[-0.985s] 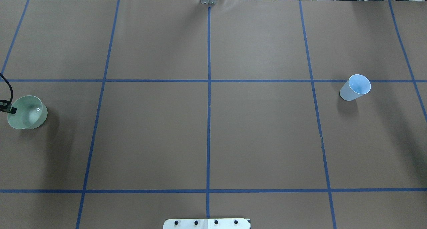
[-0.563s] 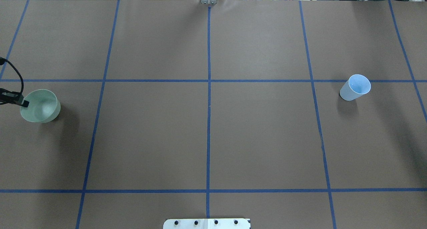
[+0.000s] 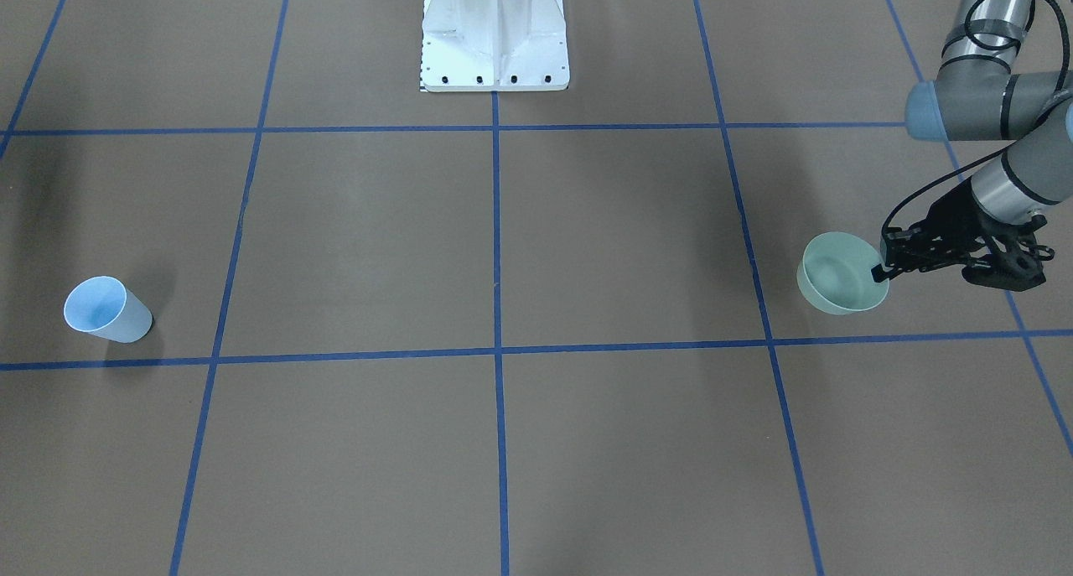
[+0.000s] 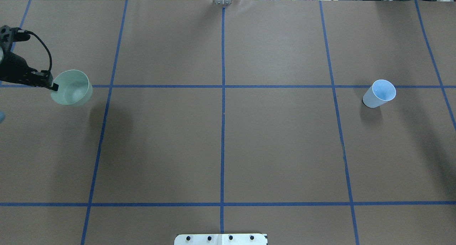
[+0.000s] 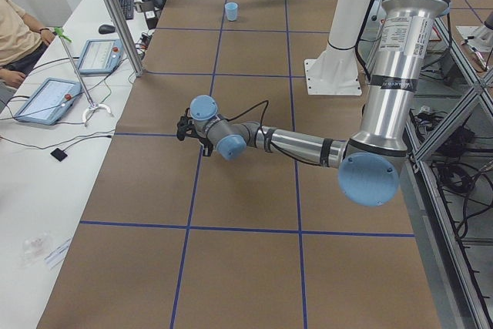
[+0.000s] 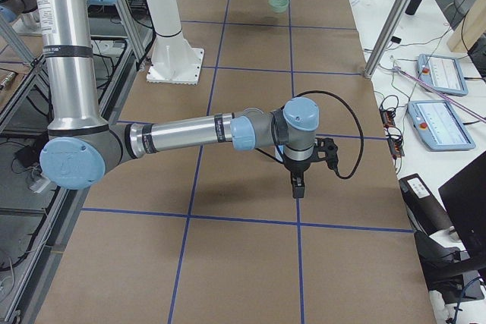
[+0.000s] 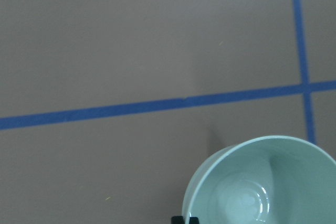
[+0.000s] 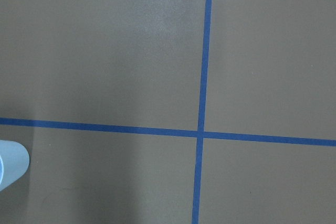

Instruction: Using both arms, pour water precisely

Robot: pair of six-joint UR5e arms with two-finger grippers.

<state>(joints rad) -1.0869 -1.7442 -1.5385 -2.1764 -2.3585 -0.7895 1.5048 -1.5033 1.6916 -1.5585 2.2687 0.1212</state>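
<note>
My left gripper [image 4: 53,87] is shut on the near rim of a pale green bowl [image 4: 71,88] and holds it above the table at the far left; it shows the same way in the front view, gripper [image 3: 880,272] on bowl [image 3: 838,272]. The left wrist view shows the bowl's inside [image 7: 262,182], which shines at the bottom. A light blue cup [image 4: 379,93] stands upright on the right, also in the front view [image 3: 105,309]. My right gripper [image 6: 296,187] shows only in the exterior right view, pointing down above the table; I cannot tell whether it is open. The cup's edge [image 8: 10,163] shows in the right wrist view.
The table is brown paper with a grid of blue tape lines [image 4: 223,86]. The white pedestal base [image 3: 495,31] stands at the robot's side. Tablets and cables [image 6: 440,73] lie on the white bench beyond the table. A person [image 5: 15,36] sits there.
My left gripper has carried the green bowl away from the robot and toward the table's middle, and the bowl's shadow now lies well apart from it. The blue cup has not moved.
</note>
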